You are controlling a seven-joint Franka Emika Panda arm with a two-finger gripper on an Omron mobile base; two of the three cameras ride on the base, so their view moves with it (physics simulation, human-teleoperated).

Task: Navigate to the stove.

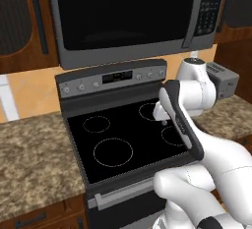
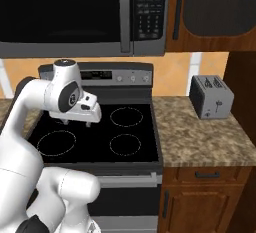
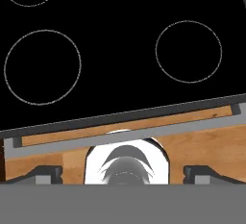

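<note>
Black glass of the stove [image 1: 118, 134] lay directly ahead of the base, its four thin white burner rings showing in both base views and its grey knob panel [image 2: 117, 77] standing against the wall below the microwave [image 1: 133, 14]. On either side ran the speckled stone table [image 2: 200, 134], which carried a grey toaster [image 2: 211, 96] to the right of the cooktop. The white arm rose in front of the oven door [image 1: 123, 191] and folded forward, so that the gripper [image 2: 75, 122] hung above the near half of the cooktop. In the hand view the two dark finger tips [image 3: 45, 174] stood wide apart at the lower corners, with nothing between them; the jaws were thus spread and empty. That view looked down on the burner rings and on the stove's front edge.

Judged from the framing, the drive to the stove appeared to be at or very near its end: the cooktop sat almost centred between the two base views and close below them. The next move would probably call for no more than a small squaring-up of the base, or a halt, with the arm kept clear of the glass.
</note>
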